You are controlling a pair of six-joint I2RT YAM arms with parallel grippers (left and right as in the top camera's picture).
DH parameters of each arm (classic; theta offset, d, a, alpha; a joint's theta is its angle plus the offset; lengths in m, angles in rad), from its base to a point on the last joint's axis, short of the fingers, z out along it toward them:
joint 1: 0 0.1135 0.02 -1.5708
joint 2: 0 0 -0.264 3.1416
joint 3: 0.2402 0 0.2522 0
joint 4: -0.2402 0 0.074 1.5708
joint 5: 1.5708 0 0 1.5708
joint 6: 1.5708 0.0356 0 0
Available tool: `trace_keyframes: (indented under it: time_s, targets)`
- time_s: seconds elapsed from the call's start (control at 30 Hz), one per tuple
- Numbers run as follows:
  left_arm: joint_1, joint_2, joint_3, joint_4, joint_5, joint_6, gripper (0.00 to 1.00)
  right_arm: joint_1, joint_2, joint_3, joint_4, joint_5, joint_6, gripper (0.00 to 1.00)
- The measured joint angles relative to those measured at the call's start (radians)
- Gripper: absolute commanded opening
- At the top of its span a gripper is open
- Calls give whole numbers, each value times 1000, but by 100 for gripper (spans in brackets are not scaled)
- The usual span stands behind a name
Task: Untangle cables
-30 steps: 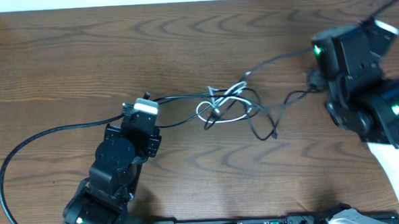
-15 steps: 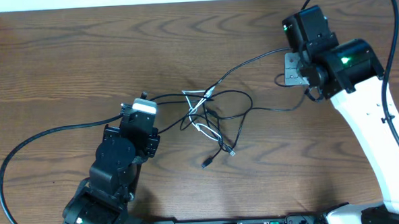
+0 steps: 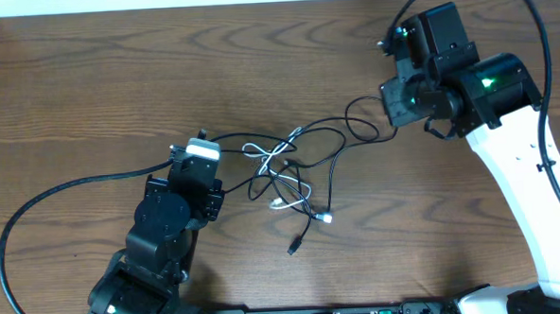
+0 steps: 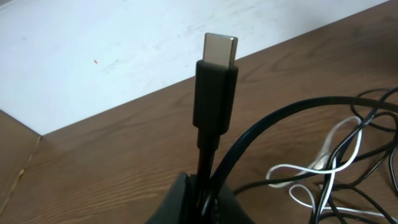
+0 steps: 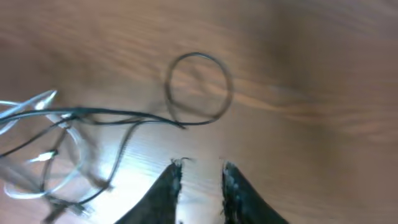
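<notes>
L gripper (image 4: 204,190) pinched a black cable (image 4: 214,93) by its plug, R gripper (image 5: 200,177) had jaws apart w/ nothing btwn, cable tangle (image 3: 285,173) mid-table.

Lab — robot arms (image 3: 508,166), wooden table (image 3: 87,80)

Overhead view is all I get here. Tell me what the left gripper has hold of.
Observer: The left gripper is shut on a black cable just below its plug. The plug stands upright, metal tip on top.
Operator: Now check whether the right gripper holds anything.
Observer: The right gripper is open, its jaws apart with bare table showing between them. It holds nothing.
Operator: Say what lies ahead of it.
Observer: A small loop of thin black cable lies flat on the table just beyond the gripper, not touching it. That view is blurred.
</notes>
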Motion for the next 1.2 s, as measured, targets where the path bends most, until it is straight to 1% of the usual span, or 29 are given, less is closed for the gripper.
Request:
trace_keyframes:
  time_s: [0.03, 0.1, 0.17, 0.23, 0.27, 0.3, 0.33, 0.37, 0.4, 0.43, 0.63, 0.7, 0.77, 0.8, 0.83, 0.87, 1.0, 1.2]
  targets:
    - [0, 0, 0, 0, 0, 0, 7, -2, 0, 0, -2, 2, 0, 37]
    - [0, 0, 0, 0, 1, 0, 8, -2, 0, 0, -7, -49, -34, 52]
    - [0, 0, 0, 0, 10, 0, 8, -2, 0, 0, -27, -166, -114, 61]
    - [0, 0, 0, -2, 32, 0, 8, -1, 0, 0, -52, -295, -204, 65]
    - [0, 0, 0, -3, 50, 0, 13, 1, 0, 0, -60, -348, -241, 67]
    - [0, 0, 0, -3, 70, 2, 27, 2, 0, 0, -63, -392, -271, 68]
    - [0, 0, 0, -3, 93, 4, 49, 5, 0, 0, -63, -425, -294, 69]
    - [0, 0, 0, -3, 124, 0, 80, 10, 1, 0, -63, -449, -313, 70]
    - [0, 0, 0, -3, 153, -3, 96, 13, 2, 0, -64, -469, -326, 70]
    - [0, 0, 0, -3, 185, -3, 99, 16, 5, 0, -65, -486, -338, 71]
    - [1, 11, 0, -2, 379, -6, 99, 41, 35, 0, -72, -527, -368, 73]
    - [1, 21, 0, -8, 423, -6, 98, 53, 44, 0, -76, -526, -373, 75]
    - [1, 31, 0, -18, 430, -3, 96, 63, 46, 0, -76, -514, -373, 76]
    - [1, 38, 0, -27, 421, -3, 94, 70, 46, 0, -75, -499, -369, 76]
    - [1, 47, 0, -40, 397, -2, 89, 77, 46, 0, -74, -476, -351, 76]
    - [1, 57, 0, -52, 368, -1, 88, 80, 46, 0, -72, -453, -336, 76]
    - [1, 112, 0, -71, 239, -11, 88, 98, 47, 0, -60, -360, -262, 77]
    - [1, 160, 0, -68, 152, -22, 88, 134, 47, -36, 28, -312, -188, 80]
